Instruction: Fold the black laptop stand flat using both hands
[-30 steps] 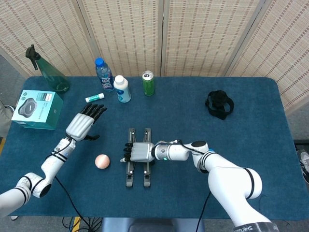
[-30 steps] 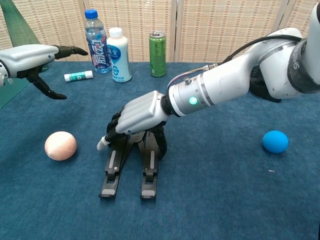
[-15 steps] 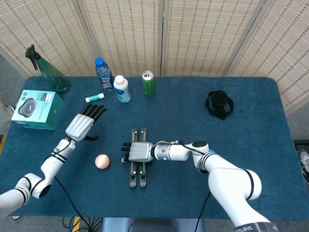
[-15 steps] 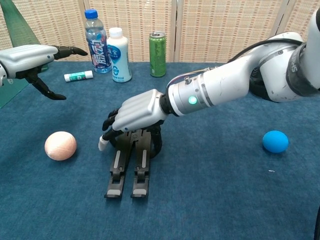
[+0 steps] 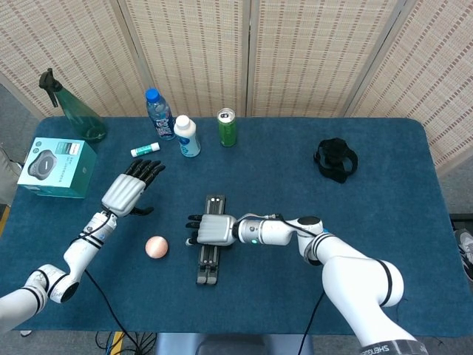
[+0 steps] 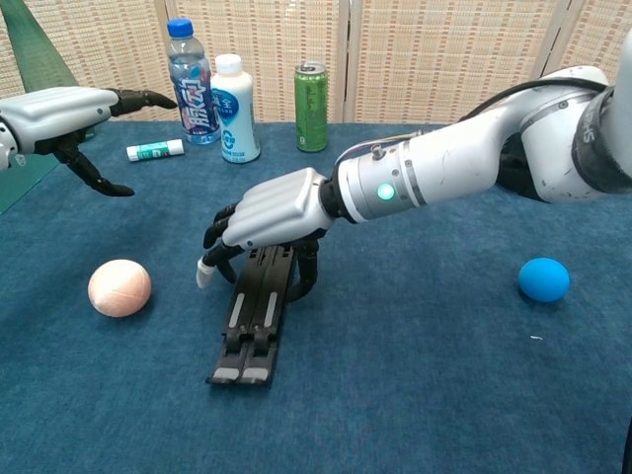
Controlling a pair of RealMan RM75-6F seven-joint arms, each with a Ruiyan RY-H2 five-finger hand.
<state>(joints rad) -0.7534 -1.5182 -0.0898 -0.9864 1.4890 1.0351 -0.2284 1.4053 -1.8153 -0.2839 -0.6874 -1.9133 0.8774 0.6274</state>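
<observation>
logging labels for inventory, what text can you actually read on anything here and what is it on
No text here can be read for certain.
White bottle: blue label with print, too blurred to read.
Blue-capped water bottle: patterned label, unreadable.
Green can: no legible print.
Teal box: small print, too small.
White tube: green marking, unreadable.

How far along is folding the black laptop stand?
Done: the laptop stand has its two legs closed side by side, flat on the table. In hand: the right hand rests on its upper end. The left hand hovers apart, open. Left: any final flattening.
</observation>
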